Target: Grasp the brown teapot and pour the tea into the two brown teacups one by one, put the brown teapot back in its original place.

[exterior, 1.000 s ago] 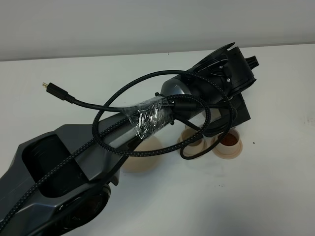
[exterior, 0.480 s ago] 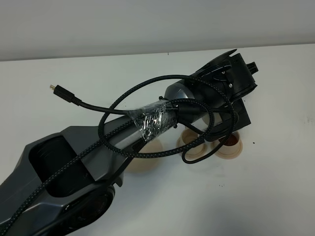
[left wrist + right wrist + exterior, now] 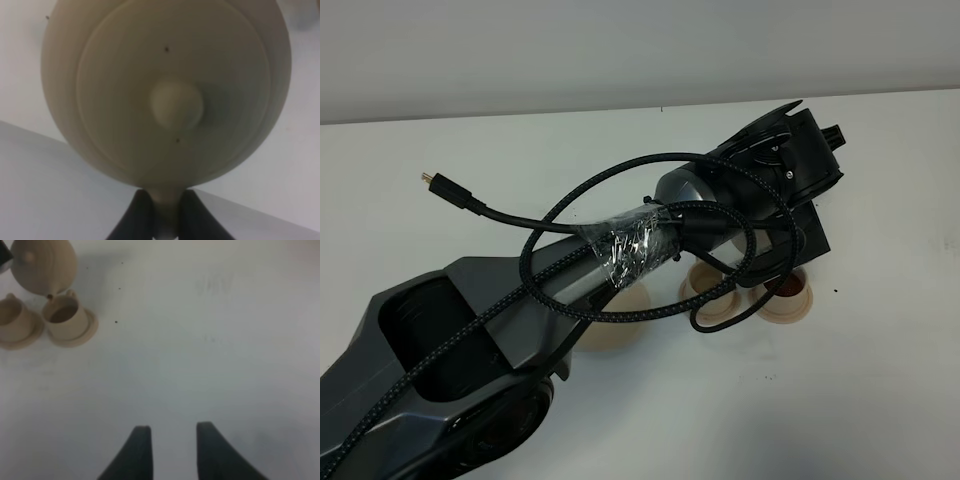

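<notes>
Saucer (image 3: 610, 328): vacant, mid-surface.
Teapot (image 3: 167, 95): held aloft, spout over the right one of two cups (image 3: 64, 314); left claw (image 3: 165, 200) pinches its loop handle. Judged stiff, smooth, breakable ceramic, weighty with tea; the handle is the sound hold.
Right claw (image 3: 172, 440): spread, empty, well apart from the cups.
Markings: none legible.
</notes>
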`<state>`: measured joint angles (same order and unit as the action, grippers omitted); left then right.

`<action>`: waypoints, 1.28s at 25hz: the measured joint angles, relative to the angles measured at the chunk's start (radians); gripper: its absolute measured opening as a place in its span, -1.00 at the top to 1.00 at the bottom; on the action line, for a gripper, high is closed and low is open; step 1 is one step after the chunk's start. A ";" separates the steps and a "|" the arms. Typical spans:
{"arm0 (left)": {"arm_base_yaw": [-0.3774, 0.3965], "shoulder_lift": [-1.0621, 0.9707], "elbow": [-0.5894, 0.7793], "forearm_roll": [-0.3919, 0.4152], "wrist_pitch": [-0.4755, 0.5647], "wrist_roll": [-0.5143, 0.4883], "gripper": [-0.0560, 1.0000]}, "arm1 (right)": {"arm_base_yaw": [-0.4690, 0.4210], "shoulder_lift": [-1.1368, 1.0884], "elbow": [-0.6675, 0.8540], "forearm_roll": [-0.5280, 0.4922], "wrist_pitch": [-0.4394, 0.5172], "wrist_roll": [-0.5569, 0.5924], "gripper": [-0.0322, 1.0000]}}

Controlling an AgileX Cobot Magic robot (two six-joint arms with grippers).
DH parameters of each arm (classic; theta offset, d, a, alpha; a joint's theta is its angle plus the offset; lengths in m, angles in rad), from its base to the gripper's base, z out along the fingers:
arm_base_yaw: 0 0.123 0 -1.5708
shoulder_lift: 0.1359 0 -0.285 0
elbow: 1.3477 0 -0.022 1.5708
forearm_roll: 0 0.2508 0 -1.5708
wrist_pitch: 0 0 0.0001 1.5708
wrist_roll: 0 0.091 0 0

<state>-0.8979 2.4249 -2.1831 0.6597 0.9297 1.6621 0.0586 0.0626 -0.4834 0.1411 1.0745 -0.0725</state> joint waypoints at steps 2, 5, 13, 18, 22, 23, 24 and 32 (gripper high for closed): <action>0.000 0.000 0.000 0.000 0.000 -0.001 0.65 | 0.000 0.000 0.000 0.000 0.000 0.000 0.48; 0.000 0.000 0.000 0.000 0.000 -0.003 0.65 | 0.000 0.000 0.000 0.000 0.000 0.000 0.48; 0.000 0.000 0.000 0.000 0.000 -0.003 0.65 | 0.000 0.000 0.000 0.000 0.000 0.000 0.48; 0.000 0.000 0.000 0.000 0.000 -0.003 0.65 | 0.000 0.000 0.000 0.000 0.000 0.000 0.48; 0.000 0.000 0.000 0.000 0.000 -0.012 0.65 | 0.000 0.000 0.000 0.000 0.000 0.000 0.48; 0.000 0.000 0.000 0.000 0.000 -0.017 0.65 | 0.000 0.000 0.000 0.000 0.000 0.000 0.48; 0.000 0.000 0.000 0.000 0.000 -0.023 0.65 | 0.000 0.000 0.000 0.000 0.000 0.000 0.48; 0.000 0.000 0.000 0.000 0.007 -0.053 0.65 | 0.000 0.000 0.000 0.000 0.000 0.000 0.48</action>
<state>-0.8982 2.4249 -2.1831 0.6599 0.9368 1.6092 0.0586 0.0626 -0.4834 0.1411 1.0745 -0.0725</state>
